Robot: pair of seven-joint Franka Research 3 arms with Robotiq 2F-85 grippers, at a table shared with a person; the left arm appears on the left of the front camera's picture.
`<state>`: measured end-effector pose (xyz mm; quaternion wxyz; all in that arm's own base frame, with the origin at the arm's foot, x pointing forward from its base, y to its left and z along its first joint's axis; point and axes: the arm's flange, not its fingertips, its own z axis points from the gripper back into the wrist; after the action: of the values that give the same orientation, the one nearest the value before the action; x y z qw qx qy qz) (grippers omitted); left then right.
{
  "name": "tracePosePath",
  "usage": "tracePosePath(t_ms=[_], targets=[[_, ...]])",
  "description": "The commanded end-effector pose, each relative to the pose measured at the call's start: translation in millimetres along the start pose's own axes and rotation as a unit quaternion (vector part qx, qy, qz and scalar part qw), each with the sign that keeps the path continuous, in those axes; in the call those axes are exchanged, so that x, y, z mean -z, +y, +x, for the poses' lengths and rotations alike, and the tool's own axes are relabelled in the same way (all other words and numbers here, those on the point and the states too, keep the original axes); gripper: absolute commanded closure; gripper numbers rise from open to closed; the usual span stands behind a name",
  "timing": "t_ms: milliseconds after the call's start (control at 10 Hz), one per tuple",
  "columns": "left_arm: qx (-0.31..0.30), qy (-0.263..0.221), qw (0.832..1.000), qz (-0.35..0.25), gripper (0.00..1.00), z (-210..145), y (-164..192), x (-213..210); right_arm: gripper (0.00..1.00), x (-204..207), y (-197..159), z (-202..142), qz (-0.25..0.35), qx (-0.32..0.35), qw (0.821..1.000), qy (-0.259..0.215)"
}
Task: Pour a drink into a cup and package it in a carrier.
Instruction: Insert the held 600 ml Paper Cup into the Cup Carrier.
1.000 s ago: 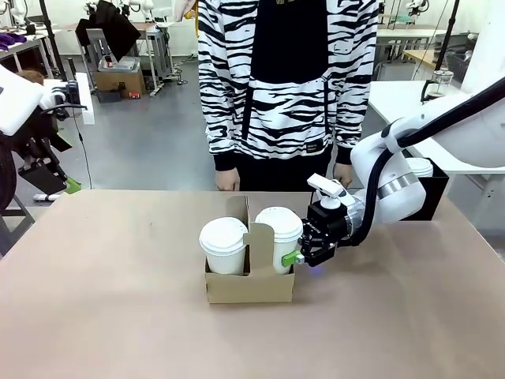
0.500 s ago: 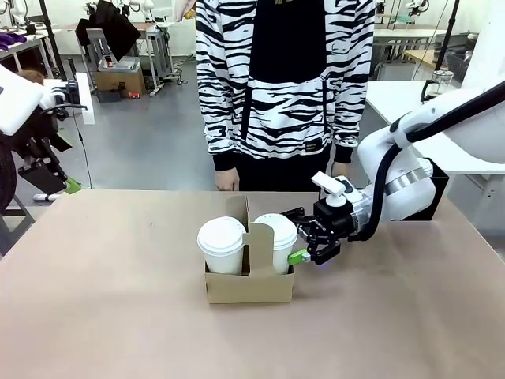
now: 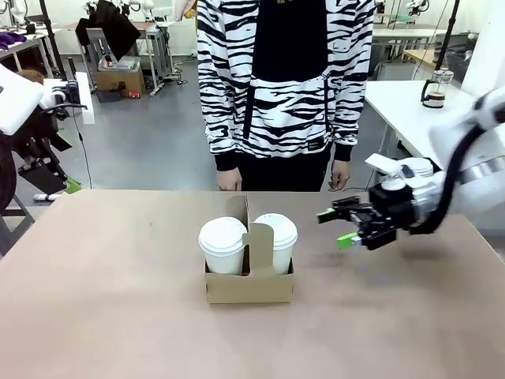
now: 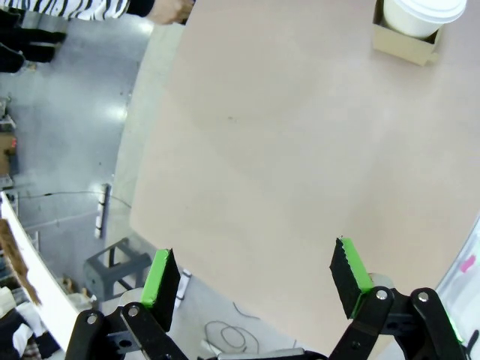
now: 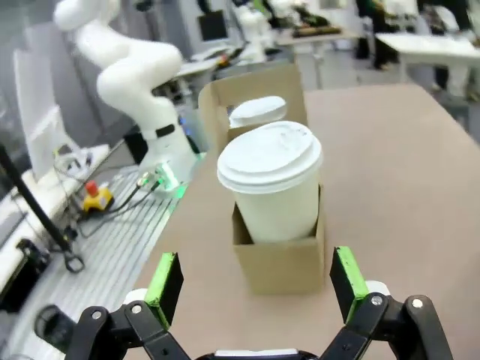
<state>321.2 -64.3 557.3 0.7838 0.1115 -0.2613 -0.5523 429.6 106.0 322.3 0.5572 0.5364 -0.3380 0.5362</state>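
Having let go of the right-hand cup [image 3: 276, 241] and drawn back, the right gripper [image 3: 341, 227] hangs wide and empty beside the carrier [image 3: 249, 283], which holds both lidded cups mid-table (top-heavy, crushable, best lifted by its stiff centre handle), left gripper [image 4: 255, 281] wide too

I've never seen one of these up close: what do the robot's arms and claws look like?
Smooth white rounded arm segments, with a silver ring near the wrist. The right gripper and left gripper are black two-finger claws with bright green pads.
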Motion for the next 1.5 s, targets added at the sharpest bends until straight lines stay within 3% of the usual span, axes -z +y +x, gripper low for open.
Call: tracePosePath(t_ms=[0,200,500,800,900,1400], targets=[[-0.010,0.000,1.000,0.000,0.00,0,-1,-1,0.00,-28,57,22,-0.079,0.129,0.988,0.010],[-0.010,0.000,1.000,0.000,0.00,0,-1,-1,0.00,-58,105,24,-0.150,0.226,0.961,0.045],[-0.010,0.000,1.000,0.000,0.00,0,-1,-1,0.00,-81,156,20,-0.253,0.316,0.908,0.108],[-0.010,0.000,1.000,0.000,0.00,0,-1,-1,0.00,-82,160,11,-0.305,0.357,0.863,0.186],[-0.010,0.000,1.000,0.000,0.00,0,-1,-1,0.00,-123,112,42,-0.287,0.323,0.893,0.126],[-0.010,0.000,1.000,0.000,0.00,0,-1,-1,0.00,-123,112,42,-0.287,0.323,0.893,0.126]])
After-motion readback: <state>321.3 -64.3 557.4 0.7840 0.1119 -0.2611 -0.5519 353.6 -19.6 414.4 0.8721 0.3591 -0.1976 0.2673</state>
